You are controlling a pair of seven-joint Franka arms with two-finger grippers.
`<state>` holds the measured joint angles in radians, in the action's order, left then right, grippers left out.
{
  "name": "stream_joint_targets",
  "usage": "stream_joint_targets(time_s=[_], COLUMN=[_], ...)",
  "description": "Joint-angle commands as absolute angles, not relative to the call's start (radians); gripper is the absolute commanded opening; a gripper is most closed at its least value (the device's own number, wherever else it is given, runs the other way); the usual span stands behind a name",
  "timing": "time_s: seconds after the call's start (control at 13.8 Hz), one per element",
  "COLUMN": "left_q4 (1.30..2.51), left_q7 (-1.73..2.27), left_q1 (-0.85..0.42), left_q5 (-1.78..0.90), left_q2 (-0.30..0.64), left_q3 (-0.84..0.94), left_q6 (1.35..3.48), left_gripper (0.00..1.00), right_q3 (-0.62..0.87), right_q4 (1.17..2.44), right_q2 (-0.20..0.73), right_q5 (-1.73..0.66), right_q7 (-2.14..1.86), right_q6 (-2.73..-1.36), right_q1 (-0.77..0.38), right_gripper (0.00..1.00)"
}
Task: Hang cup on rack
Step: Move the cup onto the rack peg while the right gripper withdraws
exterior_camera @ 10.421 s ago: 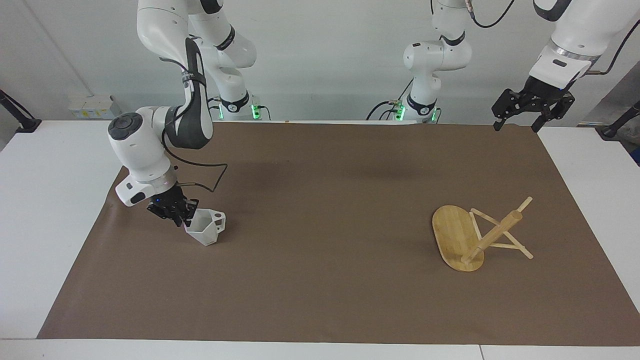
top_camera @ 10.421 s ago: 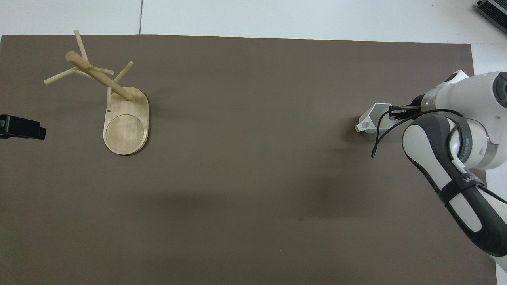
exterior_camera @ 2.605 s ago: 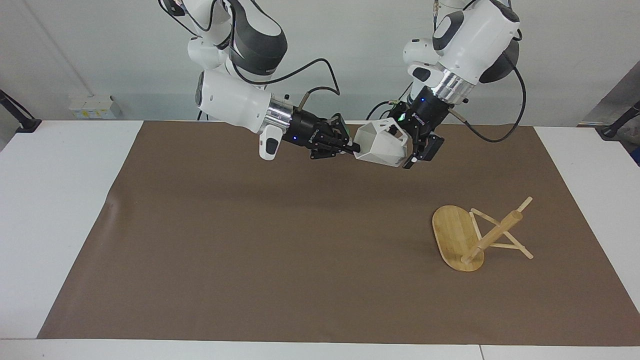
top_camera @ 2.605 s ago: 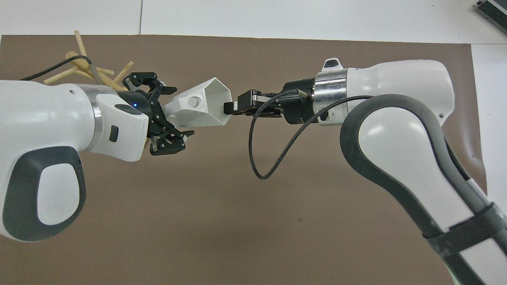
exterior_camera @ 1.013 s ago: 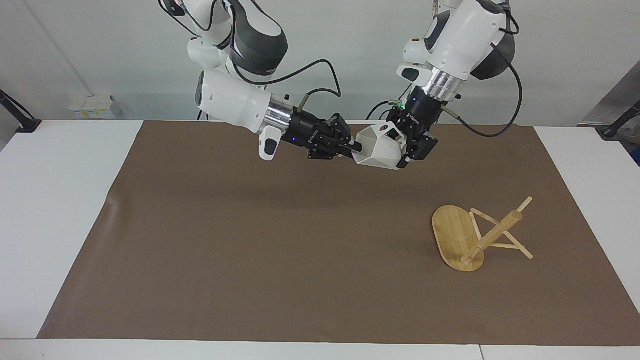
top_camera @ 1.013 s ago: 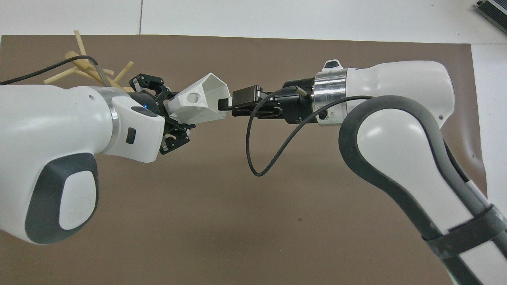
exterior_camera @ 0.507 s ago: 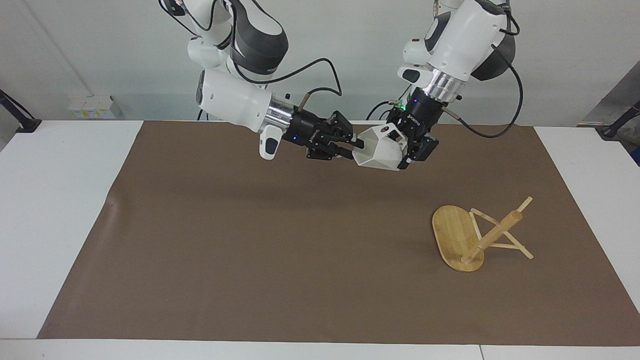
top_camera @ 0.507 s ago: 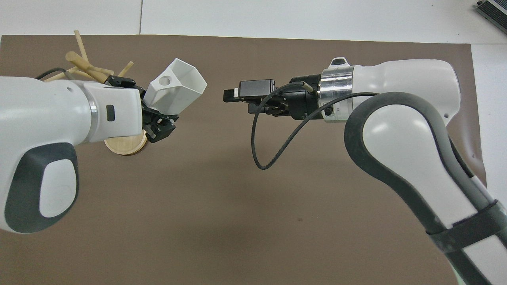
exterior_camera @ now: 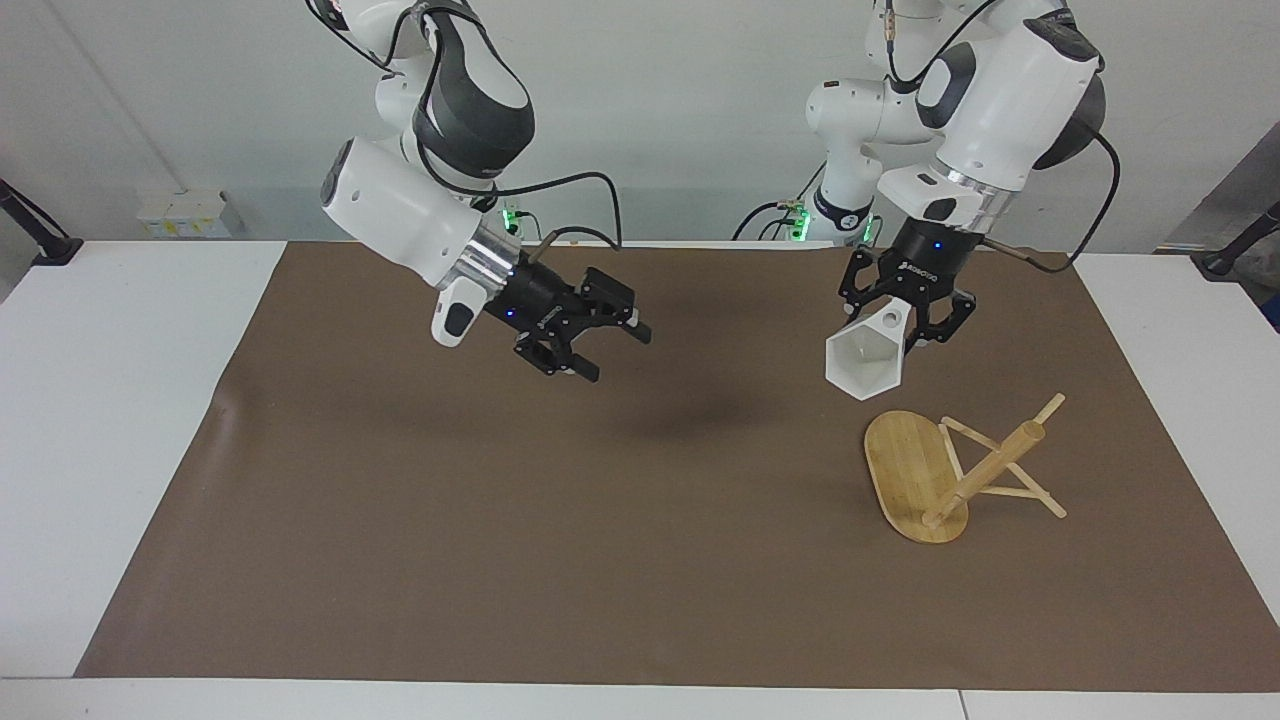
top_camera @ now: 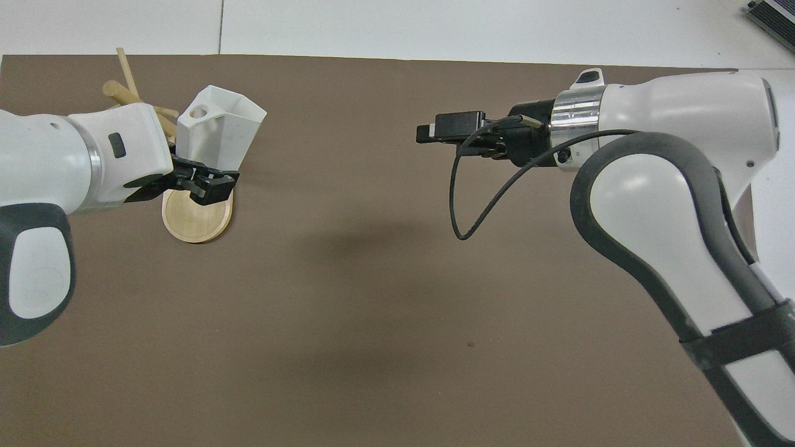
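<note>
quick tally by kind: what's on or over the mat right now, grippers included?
Cups: 1, the cup, white, held in the left gripper over the mat beside the rack.
Racks: 1, the rack, bamboo, standing on the brown mat.
Grippers: 2, the left one holding the cup, and the right gripper, open, over the mat.
Total: 4.

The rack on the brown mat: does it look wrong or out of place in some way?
No. The rack stands upright, its oval base flat on the mat and its post rising from it. The left gripper holds the cup in the air above it.
</note>
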<state>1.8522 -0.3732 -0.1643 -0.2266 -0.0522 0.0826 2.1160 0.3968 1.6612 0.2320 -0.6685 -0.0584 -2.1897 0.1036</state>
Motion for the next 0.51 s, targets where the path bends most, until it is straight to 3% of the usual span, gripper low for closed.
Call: stream_joint_targets(time_s=[0.0,0.43], left_q4=[1.853,1.827], left_q7=[-0.335,-0.169], left_q1=[-0.135,-0.15], left_q5=[-0.209,-0.163], left_q2=[-0.025,0.084], left_q3=[0.087,0.091], left_q6=[2.105,2.164], left_gripper=[0.0,0.0], right_q3=[0.338,0.174], right_q4=[1.678,1.675], right_q2=[0.218,0.204], right_q5=[-0.502,-0.148], right_q7=[-0.046,-0.052], right_q6=[-2.184,-2.097], right_q1=[0.11,0.11], right_gripper=[1.0,1.0])
